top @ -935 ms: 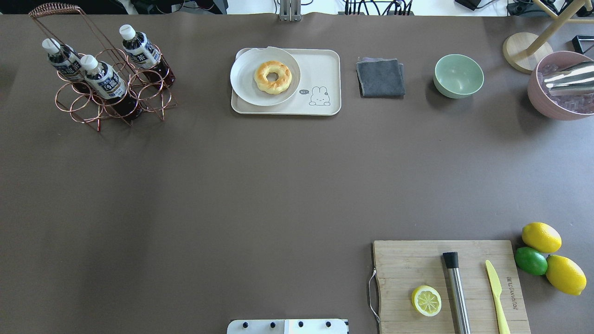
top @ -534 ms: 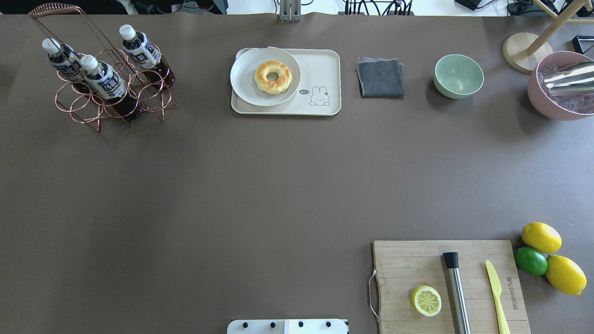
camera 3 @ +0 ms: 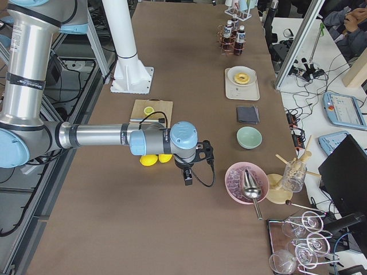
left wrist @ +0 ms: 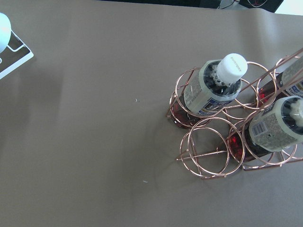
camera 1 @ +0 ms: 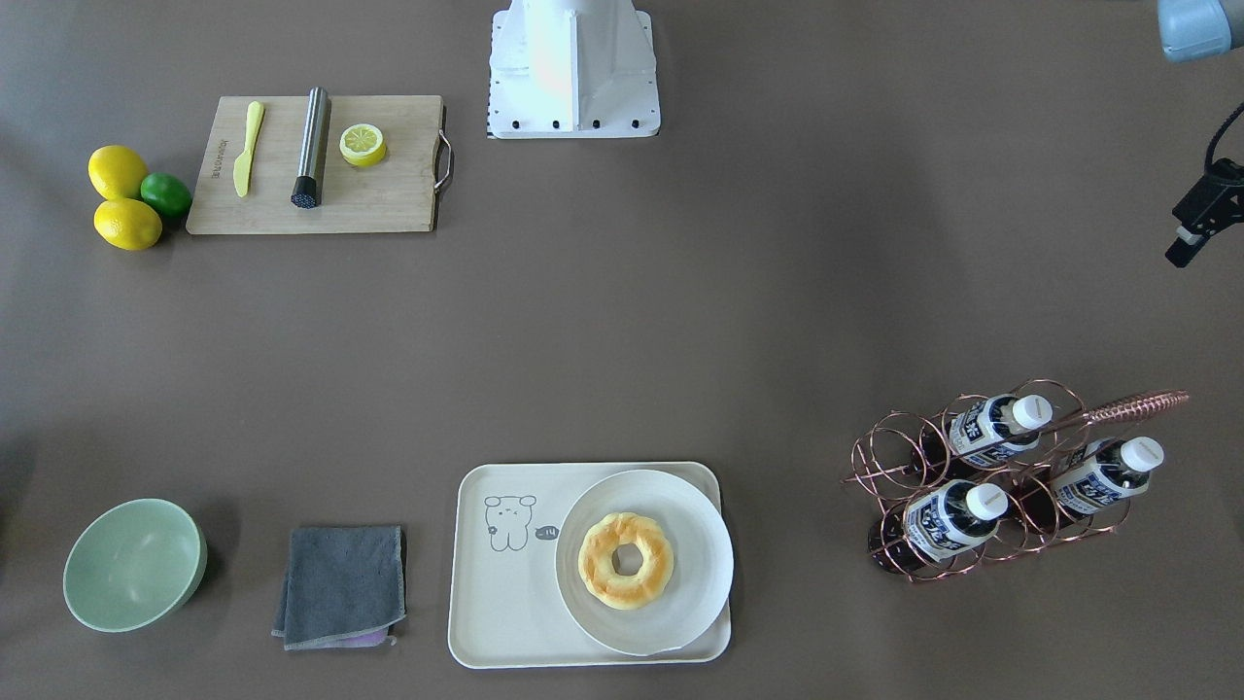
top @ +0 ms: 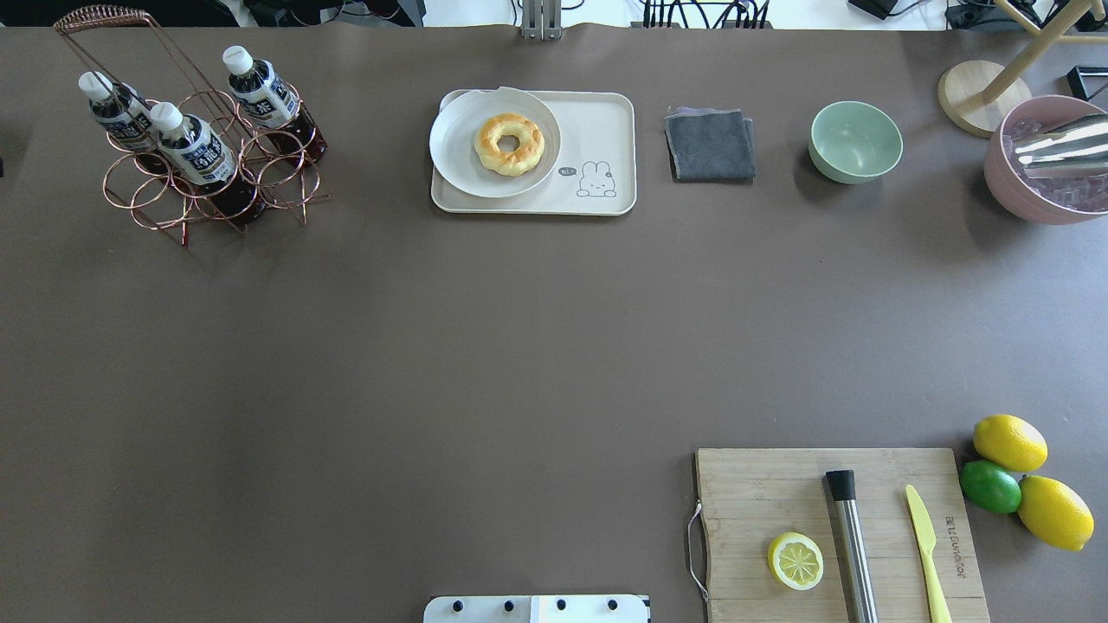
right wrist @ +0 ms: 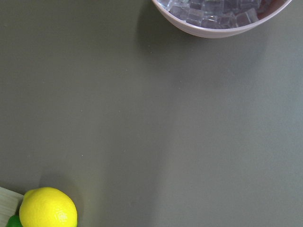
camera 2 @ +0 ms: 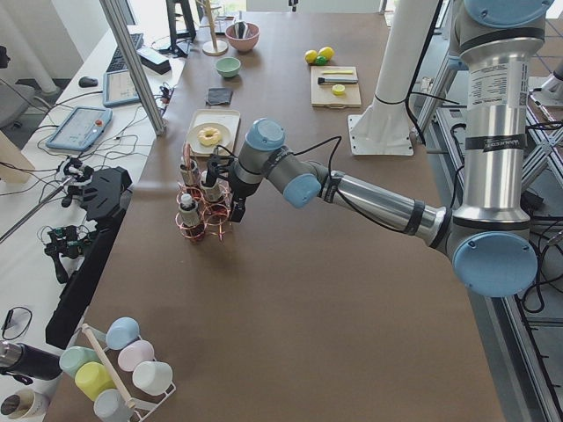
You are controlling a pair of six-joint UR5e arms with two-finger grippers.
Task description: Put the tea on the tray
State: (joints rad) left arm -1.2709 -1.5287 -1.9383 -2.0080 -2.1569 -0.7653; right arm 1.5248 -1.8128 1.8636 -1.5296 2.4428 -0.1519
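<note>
Three tea bottles with white caps stand in a copper wire rack (top: 186,186) at the far left: one at the back left (top: 117,111), one in the middle (top: 192,143), one on the right (top: 260,86). They also show in the left wrist view (left wrist: 213,87). The cream tray (top: 597,130) lies at the far middle; a white plate (top: 459,147) with a doughnut (top: 509,144) covers its left part. My left gripper (camera 1: 1191,238) hangs near the rack, over the table's left side; its jaws are open. My right gripper (camera 3: 187,179) hovers near the lemons; it is open.
A grey cloth (top: 710,144) and a green bowl (top: 855,141) lie right of the tray. A pink bowl of ice (top: 1039,164) stands at the far right. A wooden cutting board (top: 762,493) with a lemon half, muddler and knife sits near right, beside lemons (top: 1009,442).
A dark sliver of the left gripper has appeared at the overhead view's left edge, level with the rack. Nothing on the table has moved.
</note>
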